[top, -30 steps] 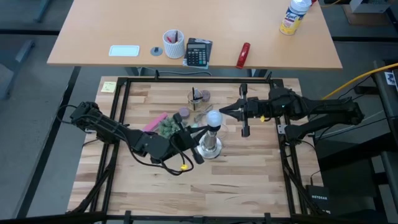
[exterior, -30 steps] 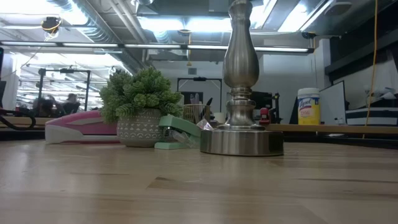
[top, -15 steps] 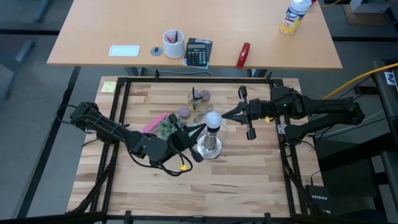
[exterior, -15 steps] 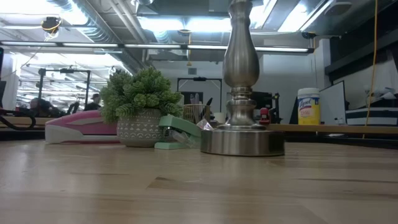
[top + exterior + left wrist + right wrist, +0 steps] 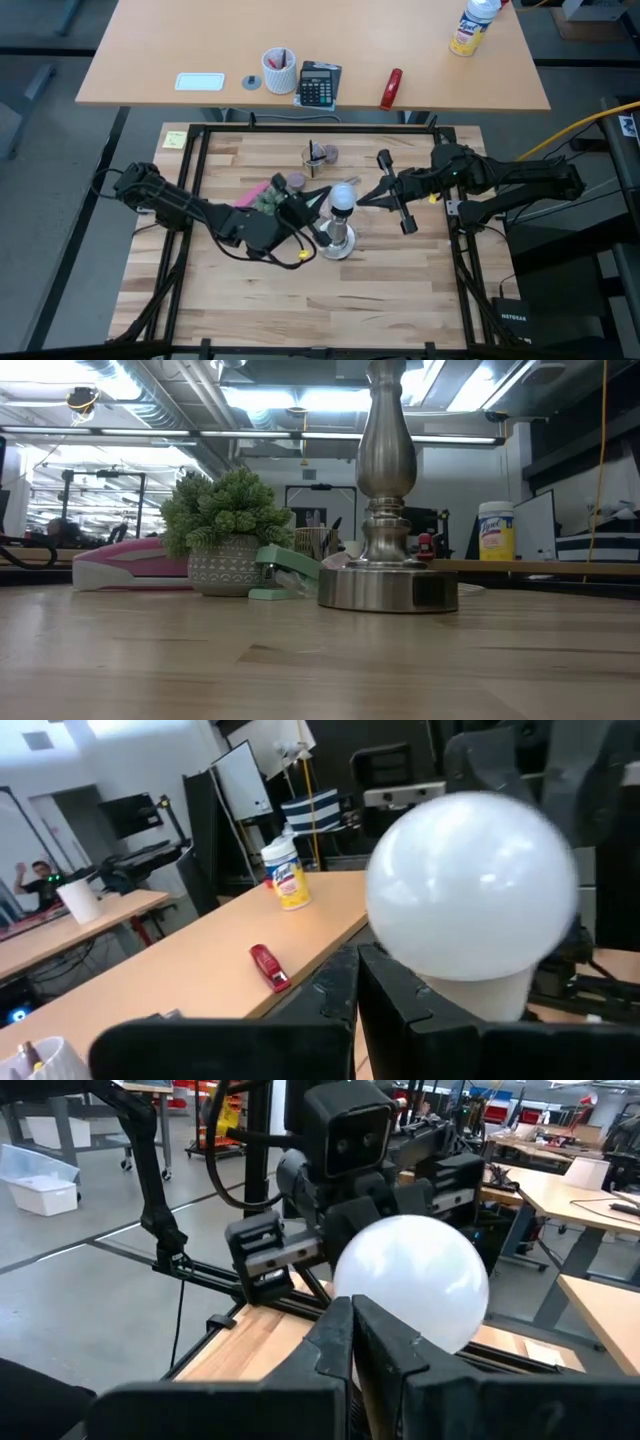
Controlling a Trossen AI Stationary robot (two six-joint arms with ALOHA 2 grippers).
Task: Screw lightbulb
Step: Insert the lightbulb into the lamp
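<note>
One frosted lightbulb (image 5: 343, 194) tops one silver stand (image 5: 337, 238); both tools, left tool (image 5: 318, 206) and right tool (image 5: 366, 194), reach it, fingers pressed together.

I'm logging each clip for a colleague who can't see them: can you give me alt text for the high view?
Seen from above, a white lightbulb sits on a silver stand mid-table, with the left gripper reaching in from one side and the right gripper from the other. A pink stapler and a small plant lie beside the left arm.
</note>
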